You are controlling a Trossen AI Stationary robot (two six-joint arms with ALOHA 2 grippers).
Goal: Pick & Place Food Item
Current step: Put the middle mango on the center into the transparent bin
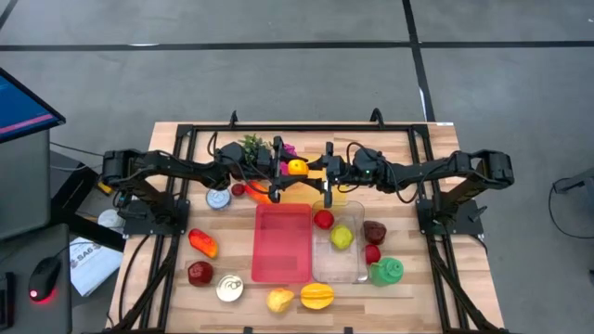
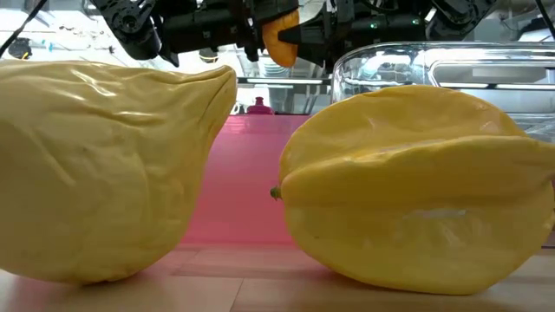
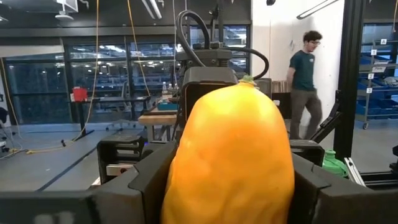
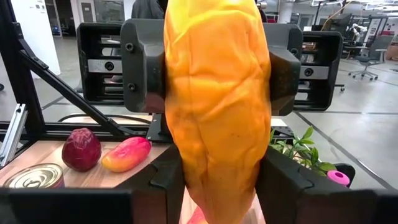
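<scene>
An orange-yellow, elongated fruit (image 1: 297, 167) hangs upright in the air over the far end of the red tray (image 1: 281, 243). Both grippers meet at it, pointing level. My left gripper (image 1: 284, 170) comes from the table's left and my right gripper (image 1: 314, 171) from the right. In the right wrist view the fruit (image 4: 217, 106) fills the middle, with the left gripper's fingers (image 4: 144, 65) on either side of it. In the low view the fruit (image 2: 279, 39) shows at the top between the two dark arms. My left gripper pinches the fruit's two opposite sides (image 3: 177, 180) between its two fingers, coming level from the table's left. The fruit stands upright, stem end (image 3: 249, 79) up, clear of the table. My right gripper has its two fingers against the fruit's lower sides (image 4: 186, 180), coming level from the table's right, opposite the left gripper. Its fingers sit below the left gripper's fingers on the fruit.
A clear container (image 1: 339, 264) holding a red and a green fruit stands right of the red tray. Two yellow fruits (image 2: 408, 191) lie at the near edge, with cans, red fruits and a green bottle (image 1: 385, 271) around. A plant (image 1: 252, 146) stands at the far side. A person (image 3: 305, 87) is beyond the table.
</scene>
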